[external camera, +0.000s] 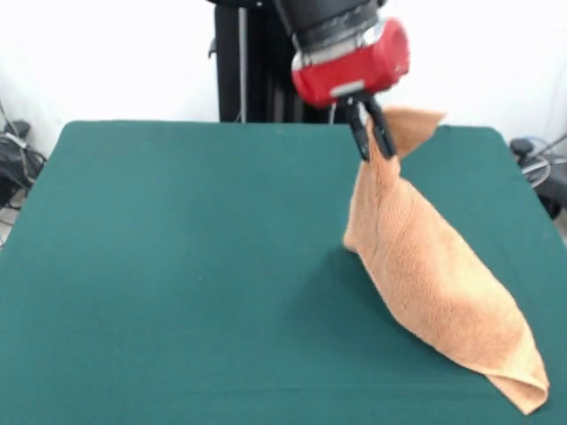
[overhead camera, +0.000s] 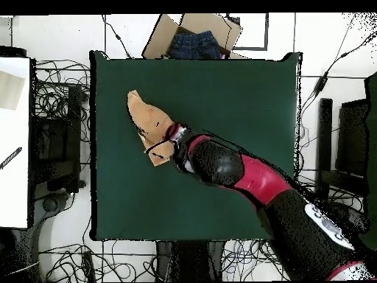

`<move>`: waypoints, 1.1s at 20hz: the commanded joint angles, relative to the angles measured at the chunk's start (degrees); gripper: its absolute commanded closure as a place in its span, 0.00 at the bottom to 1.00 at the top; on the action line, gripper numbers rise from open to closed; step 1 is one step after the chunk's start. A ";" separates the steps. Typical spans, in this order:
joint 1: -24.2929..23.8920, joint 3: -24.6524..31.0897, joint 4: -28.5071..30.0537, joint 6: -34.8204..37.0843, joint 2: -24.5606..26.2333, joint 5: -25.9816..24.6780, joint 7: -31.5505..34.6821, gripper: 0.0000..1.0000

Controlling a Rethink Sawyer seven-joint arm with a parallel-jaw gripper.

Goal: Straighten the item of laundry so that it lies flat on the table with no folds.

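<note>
The peach terry towel (external camera: 434,274) hangs from my gripper (external camera: 373,142) in a long bunched fold. Its lower end rests on the green table (external camera: 177,266) near the front right corner. A loose corner of the towel sticks up behind the gripper. The gripper is shut on the towel's upper part, lifted above the table's right side. In the overhead view the towel (overhead camera: 147,118) lies on the table's (overhead camera: 235,96) left side, with the gripper (overhead camera: 168,145) over its near end and the arm covering part of it. The tag does not show.
A cardboard box with blue jeans (overhead camera: 193,40) stands past the table's far edge in the overhead view. Cables and dark equipment (overhead camera: 55,140) lie on the floor around the table. The robot's pedestal (external camera: 252,62) stands behind the table.
</note>
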 commanded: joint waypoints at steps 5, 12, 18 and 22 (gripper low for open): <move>-5.16 12.30 0.05 3.15 21.84 -17.22 -11.25 1.00; -5.68 10.93 -8.52 11.11 24.16 -23.60 -15.17 1.00; -4.32 9.70 -13.91 17.68 18.83 -27.79 -17.29 1.00; -3.40 9.20 -17.20 22.68 17.63 -29.36 -19.01 1.00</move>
